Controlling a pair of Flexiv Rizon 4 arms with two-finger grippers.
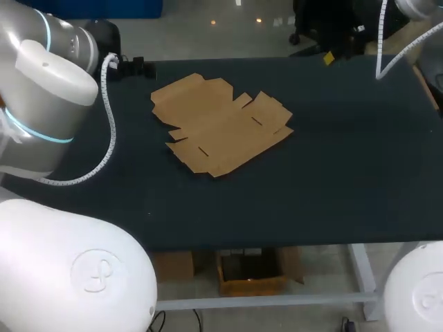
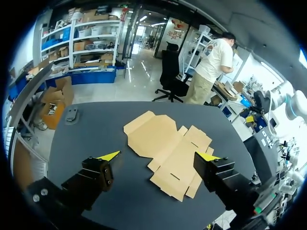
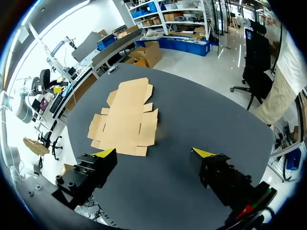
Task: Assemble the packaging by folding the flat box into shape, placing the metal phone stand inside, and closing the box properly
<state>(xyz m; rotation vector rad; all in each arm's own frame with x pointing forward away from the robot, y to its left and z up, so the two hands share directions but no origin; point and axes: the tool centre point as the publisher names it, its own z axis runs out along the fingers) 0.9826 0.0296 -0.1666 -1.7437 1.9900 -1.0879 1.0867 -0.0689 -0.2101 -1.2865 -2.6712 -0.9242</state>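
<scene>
Noted: dark table point(image 1: 346, 173) carried the flat box point(image 1: 220, 126), unfolded and lying flat, left of centre. I logged a small metal stand point(image 2: 72, 115) near the far left corner, well apart from it.

Robotics lab or workshop: stocked shelves point(image 2: 91, 36), office chair point(image 2: 171, 72) beside black table point(image 1: 346, 180).

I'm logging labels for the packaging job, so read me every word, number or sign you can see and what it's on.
No readable text anywhere.
Box: plain cardboard, no print showing.
Arm base: a round embossed mark, no letters legible.
Dark item at the table's far left corner: too small to read.
</scene>
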